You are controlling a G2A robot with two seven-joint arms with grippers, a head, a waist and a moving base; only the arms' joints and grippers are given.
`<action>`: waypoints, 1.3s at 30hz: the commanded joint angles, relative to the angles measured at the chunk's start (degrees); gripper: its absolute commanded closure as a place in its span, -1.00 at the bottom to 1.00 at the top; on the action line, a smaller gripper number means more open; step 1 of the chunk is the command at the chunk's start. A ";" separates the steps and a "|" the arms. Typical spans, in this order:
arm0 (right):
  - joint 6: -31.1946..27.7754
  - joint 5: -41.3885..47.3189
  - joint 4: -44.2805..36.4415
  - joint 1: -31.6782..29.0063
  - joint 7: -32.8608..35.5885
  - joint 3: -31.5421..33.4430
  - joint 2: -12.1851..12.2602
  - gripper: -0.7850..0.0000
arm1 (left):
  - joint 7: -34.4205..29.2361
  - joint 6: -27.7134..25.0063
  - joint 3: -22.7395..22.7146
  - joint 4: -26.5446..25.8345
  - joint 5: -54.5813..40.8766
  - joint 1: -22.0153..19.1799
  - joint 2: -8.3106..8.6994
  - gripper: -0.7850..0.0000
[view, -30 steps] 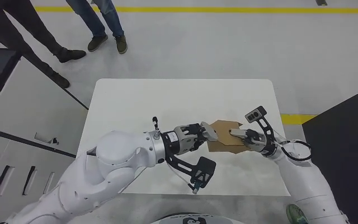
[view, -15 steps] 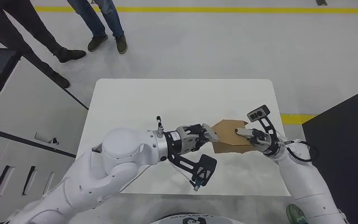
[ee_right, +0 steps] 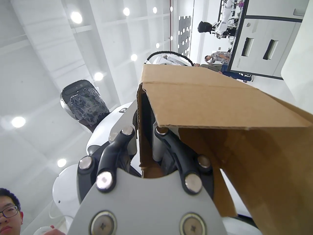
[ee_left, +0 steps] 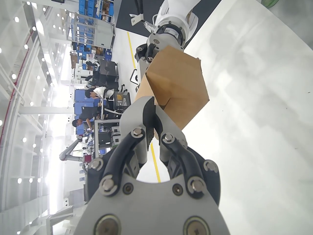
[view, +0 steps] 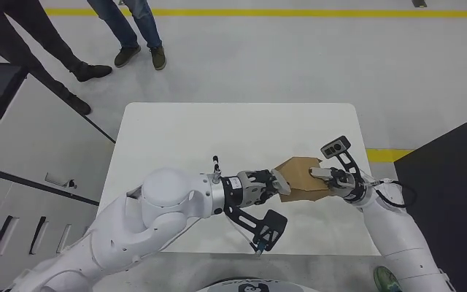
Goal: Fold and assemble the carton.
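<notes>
One carton [view: 300, 179], brown corrugated board, partly erected.

Location: centre-right of the top view, over the right half of the white tabletop [view: 204, 135], spanning the gap between the two arms. Its underside does not touch the tabletop.

Long axis: runs roughly left to right across the top view, from one arm to the other. The left end sits slightly lower in the frame than the right. One blunt corner points toward the upper edge of the frame.

Left jaws: at the carton's left end in the top view, clenched on a thin edge of the board. In the left wrist view the carton [ee_left: 177, 84] extends away from the camera toward the upper middle of the frame. Two plain faces meet there along a crease. The tabletop [ee_left: 256, 103] lies to the right of the frame. The carton's far end meets the other arm's wrist in the upper middle.

Right jaws: at the carton's right end in the top view, clamped on a single panel of board. In the right wrist view that panel of the carton [ee_right: 207, 106] stands on edge between the jaws at lower centre. Above it a flap folds over the open end, and the hollow interior shows as a dark slot just right of the panel. The body of the carton stretches off toward the right edge of the frame.
</notes>
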 commanded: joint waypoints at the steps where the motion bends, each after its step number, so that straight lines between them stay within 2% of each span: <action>1: 0.09 -0.19 0.14 0.13 0.58 0.01 0.00 1.00 | 0.13 0.05 0.50 0.26 0.22 -0.29 -0.11 1.00; 39: 0.43 -0.62 0.68 0.49 1.35 -0.08 -0.07 1.00 | 0.51 0.79 0.77 1.45 -0.21 -0.22 -0.32 1.00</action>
